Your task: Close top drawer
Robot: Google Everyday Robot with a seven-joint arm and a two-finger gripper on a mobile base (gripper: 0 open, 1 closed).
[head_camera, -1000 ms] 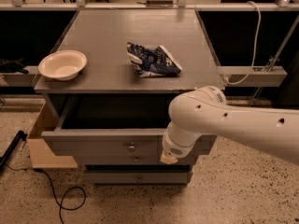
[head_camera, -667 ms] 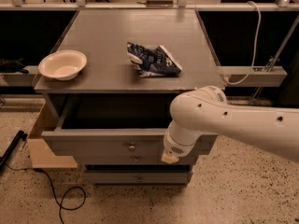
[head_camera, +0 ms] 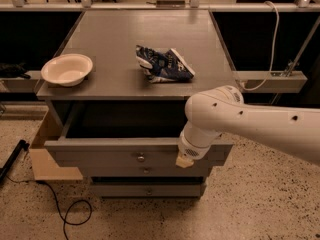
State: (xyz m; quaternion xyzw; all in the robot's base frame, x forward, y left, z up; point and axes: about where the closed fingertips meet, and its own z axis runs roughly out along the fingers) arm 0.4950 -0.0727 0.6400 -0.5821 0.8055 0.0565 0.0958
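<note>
The top drawer [head_camera: 110, 155] of the grey cabinet stands pulled out, its dark inside showing under the cabinet top. Its flat grey front carries a small round metal knob [head_camera: 141, 158] at centre. My white arm comes in from the right, and my gripper [head_camera: 185, 160] sits at the right part of the drawer front, at or just in front of its upper edge. Only a pale tip shows below the wrist. Two lower drawers [head_camera: 147, 189] lie beneath.
A white bowl [head_camera: 67, 69] sits at the cabinet top's left edge and a crumpled blue chip bag [head_camera: 162, 64] near its middle. A cardboard box [head_camera: 47, 151] stands against the cabinet's left side. A black cable [head_camera: 60, 211] lies on the speckled floor.
</note>
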